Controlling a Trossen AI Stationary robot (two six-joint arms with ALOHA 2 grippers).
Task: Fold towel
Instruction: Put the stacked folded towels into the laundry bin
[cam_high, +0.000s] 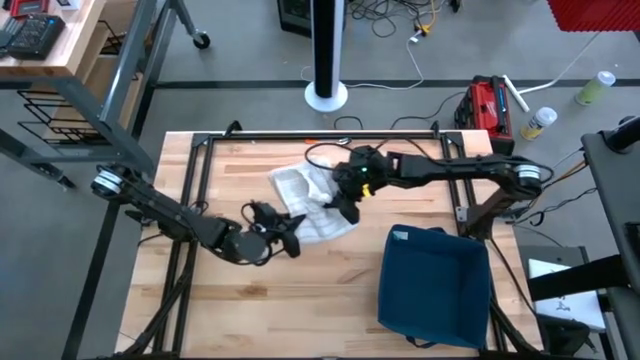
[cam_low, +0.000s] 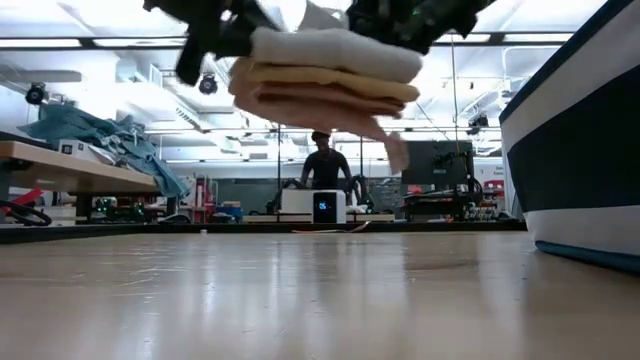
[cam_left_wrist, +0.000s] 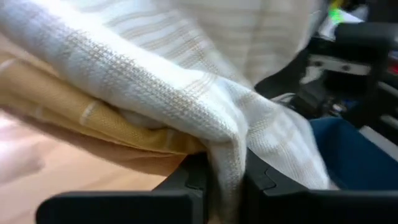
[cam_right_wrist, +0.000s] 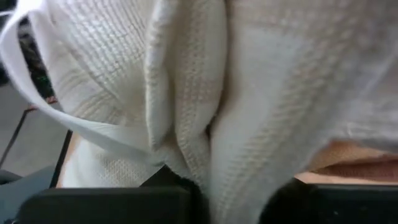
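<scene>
While both end effectors (cam_high: 285, 232) (cam_high: 345, 200) pinch the lifted towel (cam_high: 310, 205), nothing shows inside the blue bin (cam_high: 435, 285).

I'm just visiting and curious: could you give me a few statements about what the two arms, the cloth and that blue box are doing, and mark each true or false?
1. Both grippers are shut on the towel. True: left gripper, right gripper.
2. The towel lies flat on the table. False: the low view shows it lifted clear.
3. The blue bin holds the towel. False: the towel is outside it.
4. A person stands beyond the table. True.
</scene>
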